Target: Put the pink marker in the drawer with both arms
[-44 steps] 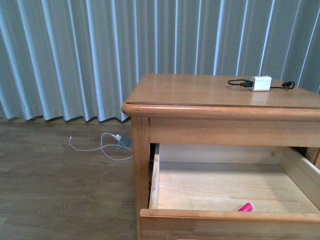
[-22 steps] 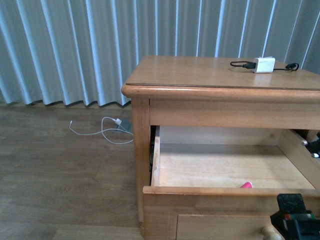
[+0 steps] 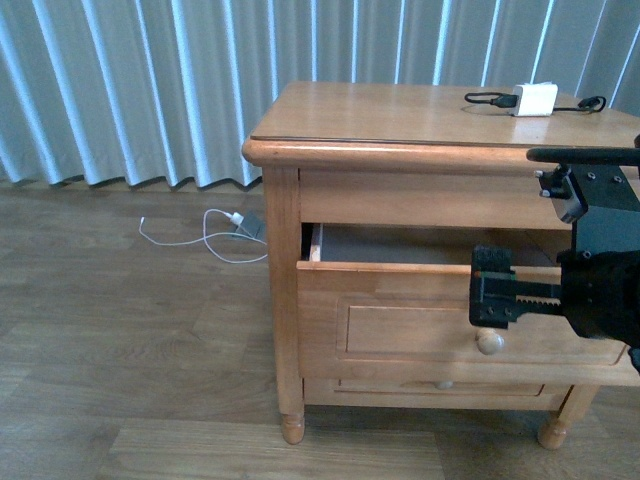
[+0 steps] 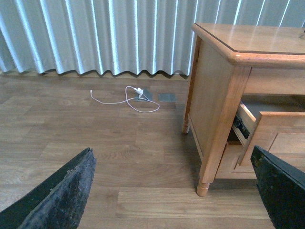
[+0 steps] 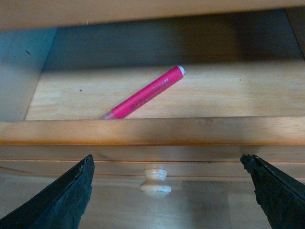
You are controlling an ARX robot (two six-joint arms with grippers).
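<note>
Three views are recorded.

Front view: a wooden cabinet is seen against pleated curtains. Its top drawer is pulled partway out, with a pale round knob on the panelled front. The right gripper is held in front of the drawer, just above the knob; whether its fingers are spread cannot be told here. A white charger block with a black cable is set on the cabinet top. A white cord is left on the wood floor. The drawer's inside is hidden in this view.

Left wrist view: the left gripper is shown wide open with nothing between its black fingers, hung over bare floor, well apart from the cabinet's side. The drawer is seen edge-on, its contents hidden.

Right wrist view: only here is the pink marker shown, lying slantwise on the pale plank floor inside the drawer, one end hidden behind the front rail. The right gripper's fingers are spread wide either side of the knob, touching nothing.
</note>
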